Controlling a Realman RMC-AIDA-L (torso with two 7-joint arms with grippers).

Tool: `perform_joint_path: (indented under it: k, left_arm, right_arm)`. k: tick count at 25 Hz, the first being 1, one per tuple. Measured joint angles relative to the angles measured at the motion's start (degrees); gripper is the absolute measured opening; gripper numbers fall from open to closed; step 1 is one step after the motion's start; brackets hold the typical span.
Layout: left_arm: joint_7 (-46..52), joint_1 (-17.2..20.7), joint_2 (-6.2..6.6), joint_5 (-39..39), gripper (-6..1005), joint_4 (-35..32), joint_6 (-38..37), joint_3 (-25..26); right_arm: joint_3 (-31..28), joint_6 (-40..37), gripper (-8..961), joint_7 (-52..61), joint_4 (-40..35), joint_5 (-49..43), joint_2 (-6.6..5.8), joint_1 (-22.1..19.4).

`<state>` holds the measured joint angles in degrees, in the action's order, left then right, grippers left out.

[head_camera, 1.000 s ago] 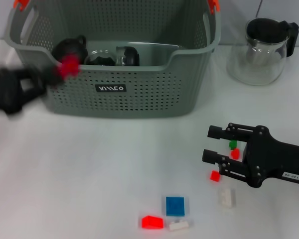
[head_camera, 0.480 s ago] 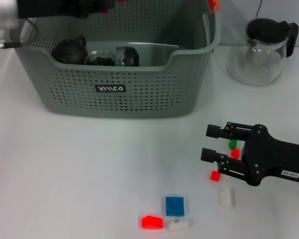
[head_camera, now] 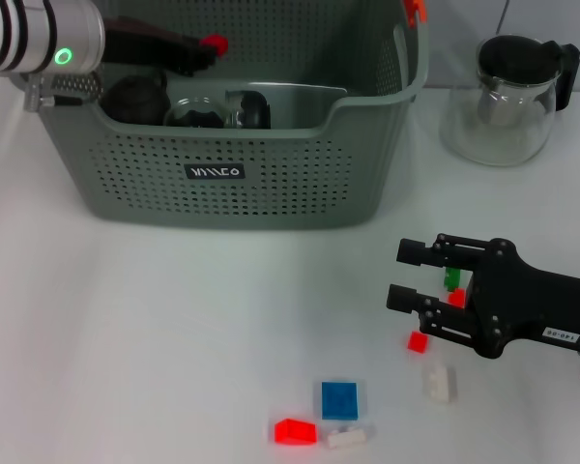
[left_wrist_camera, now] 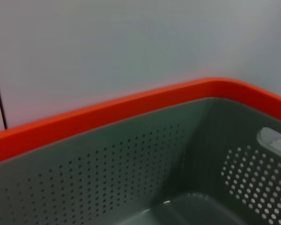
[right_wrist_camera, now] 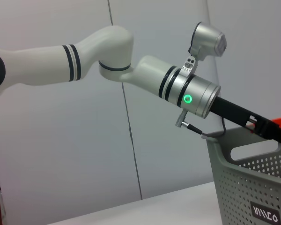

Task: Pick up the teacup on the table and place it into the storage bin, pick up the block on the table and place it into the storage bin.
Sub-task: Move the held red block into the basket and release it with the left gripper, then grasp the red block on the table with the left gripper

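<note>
Head view: left gripper (head_camera: 205, 45) reaches over the large grey-green perforated plastic storage bin (head_camera: 232, 184), pinching a small red block (head_camera: 213, 43) above the bin's interior. A dark round teapot (head_camera: 135, 97) and a glass teacup (head_camera: 195, 111) lie inside. Right gripper (head_camera: 416, 280), fingers spread, hovers low over the white table (head_camera: 126, 338) beside small red, green, white and blue bricks (head_camera: 339, 399). Glass teapot with black lid (head_camera: 507, 97) stands right of the bin

Left wrist: bin's inner wall, orange rim (left_wrist_camera: 107, 112)

Right wrist: left arm (right_wrist_camera: 145, 75) over the bin's edge
</note>
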<state>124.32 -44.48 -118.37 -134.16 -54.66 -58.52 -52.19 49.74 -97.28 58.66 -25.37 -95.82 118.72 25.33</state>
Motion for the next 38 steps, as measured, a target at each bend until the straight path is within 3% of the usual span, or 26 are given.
perform_joint_path:
  k: [6, 9, 11, 13, 17, 19, 22, 26, 32, 38]
  left_arm:
    - [0.43, 1.12, -0.37, 1.16, 192, -0.86, -0.22, 1.1]
    - [-0.08, 3.24, -0.64, 4.58, 384, -2.8, -0.45, 1.7]
    - [-2.51, 5.99, -1.17, 10.0, 424, -4.59, -1.44, 2.64]
    - [-7.95, 9.53, -1.65, 18.1, 464, -5.66, -4.62, 4.11]
    - [-23.61, 17.24, -2.07, 35.14, 477, -3.18, -20.09, 10.11]
    - [-28.68, 19.32, -2.07, 37.32, 473, -1.14, -27.97, 13.57]
    - [-39.32, 22.81, -2.1, 36.33, 468, 3.04, -40.62, 20.89]
    - [-51.39, 27.29, -3.26, 30.69, 462, 4.7, -48.82, 24.88]
    - [-57.02, 28.79, -5.55, 15.78, 452, 5.49, -48.03, 20.42]
    - [-65.82, 27.67, -5.91, 11.96, 442, 12.42, -44.65, 16.43]
  right_arm:
    - [0.0, 0.02, 564, 0.08, 0.22, 0.03, -0.19, 0.2]
    - [0.0, -0.01, 565, 0.07, 0.22, 0.03, -0.17, 0.06]
    - [0.0, -0.02, 565, 0.07, 0.21, 0.03, -0.14, -0.06]
    - [-0.02, -0.01, 565, 0.07, 0.23, 0.02, -0.14, -0.11]
    - [-0.24, -0.01, 565, 0.07, 0.21, 0.02, -0.09, -0.25]
    - [-0.28, 0.03, 564, 0.06, 0.21, 0.02, -0.07, -0.24]
    - [-0.47, 0.06, 564, 0.05, 0.21, 0.02, -0.06, -0.13]
    - [-0.69, 0.32, 563, 0.05, 0.22, -0.09, -0.07, 0.06]
    - [-0.71, 0.12, 565, 0.05, 0.03, -0.05, 0.16, 0.22]
    - [-0.71, 0.02, 563, 0.05, 0.22, 0.02, 0.12, 0.11]
